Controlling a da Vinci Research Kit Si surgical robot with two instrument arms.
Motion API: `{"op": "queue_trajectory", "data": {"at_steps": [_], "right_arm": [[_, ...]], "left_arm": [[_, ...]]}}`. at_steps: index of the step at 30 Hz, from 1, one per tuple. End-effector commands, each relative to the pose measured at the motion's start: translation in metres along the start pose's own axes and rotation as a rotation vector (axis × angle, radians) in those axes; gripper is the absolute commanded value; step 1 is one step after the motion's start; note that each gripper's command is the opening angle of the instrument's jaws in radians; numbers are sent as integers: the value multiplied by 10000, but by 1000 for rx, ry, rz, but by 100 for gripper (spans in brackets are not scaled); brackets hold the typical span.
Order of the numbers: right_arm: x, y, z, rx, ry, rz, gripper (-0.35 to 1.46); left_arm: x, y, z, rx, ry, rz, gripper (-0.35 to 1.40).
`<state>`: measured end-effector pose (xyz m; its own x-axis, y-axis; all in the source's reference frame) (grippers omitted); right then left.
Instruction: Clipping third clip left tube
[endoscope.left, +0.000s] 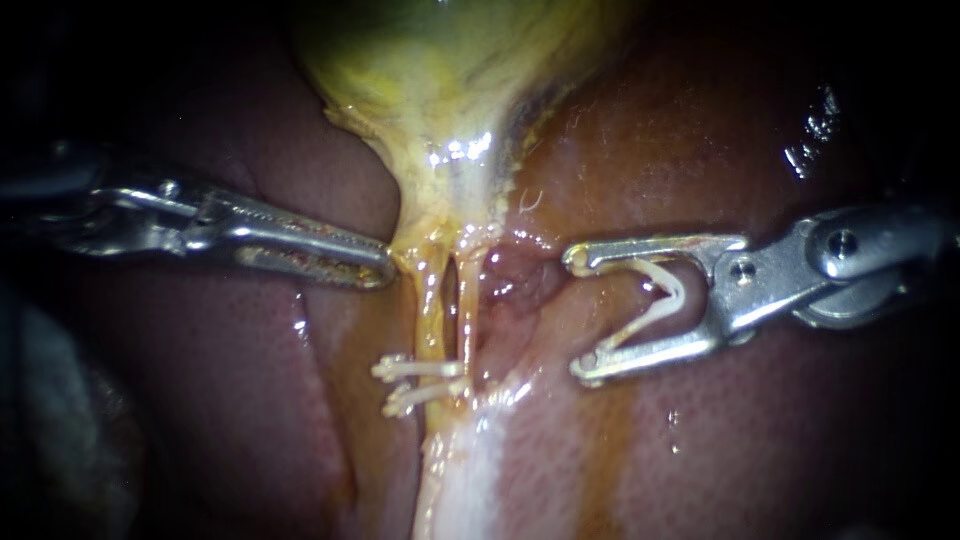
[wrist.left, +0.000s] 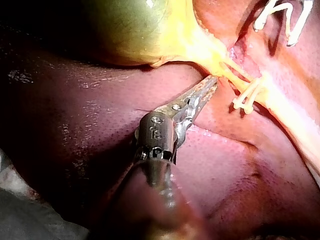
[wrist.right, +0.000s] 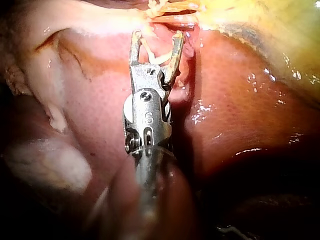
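Two placed clips (endoscope.left: 415, 368) are seen across the left tube (endoscope.left: 432, 300) near its six o'clock end, so the third is best set nearer twelve o'clock, with bare tube left between. The right instrument (endoscope.left: 577, 315) is held at three o'clock of the tube, apart from it. Its jaws are spread wide, and a loaded clip (endoscope.left: 660, 295) is seated between them, touched by both. Both tips should be passed beyond the left tube before closing, with the right tube (endoscope.left: 468, 300) kept out. The left tube is seen thin, pale yellow and glistening, below the gallbladder (endoscope.left: 450, 90). The left instrument (endoscope.left: 385, 268), jaws together, grips tissue at its top.
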<state>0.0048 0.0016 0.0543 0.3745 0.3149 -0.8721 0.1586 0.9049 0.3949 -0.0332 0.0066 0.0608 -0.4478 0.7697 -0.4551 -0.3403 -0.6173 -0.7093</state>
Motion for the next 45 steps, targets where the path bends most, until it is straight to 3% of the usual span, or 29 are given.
{"op": "queue_trajectory", "data": {"at_steps": [1,7,11,17,25,28,32,40,45], "right_arm": [[0,0,0,0,0,0,50],[1,-1,1,6,1,0,50],[3,-1,4,8,1,0,50],[15,-2,25,48,1,15,48],[30,-6,68,59,20,178,48],[26,-4,87,51,17,281,48],[21,4,107,44,22,350,49],[7,23,123,39,42,426,49],[-13,31,133,37,40,471,49]], "left_arm": [[4,1,-8,-6,-1,-2,-35],[27,7,-63,13,8,6,-35],[29,9,-82,21,14,12,-35],[26,10,-79,25,16,24,-35],[25,10,-78,32,18,42,-35],[25,10,-78,34,16,53,-35],[26,10,-77,37,11,71,-35],[26,12,-74,41,6,82,-35],[26,13,-73,42,6,88,-35]]}}
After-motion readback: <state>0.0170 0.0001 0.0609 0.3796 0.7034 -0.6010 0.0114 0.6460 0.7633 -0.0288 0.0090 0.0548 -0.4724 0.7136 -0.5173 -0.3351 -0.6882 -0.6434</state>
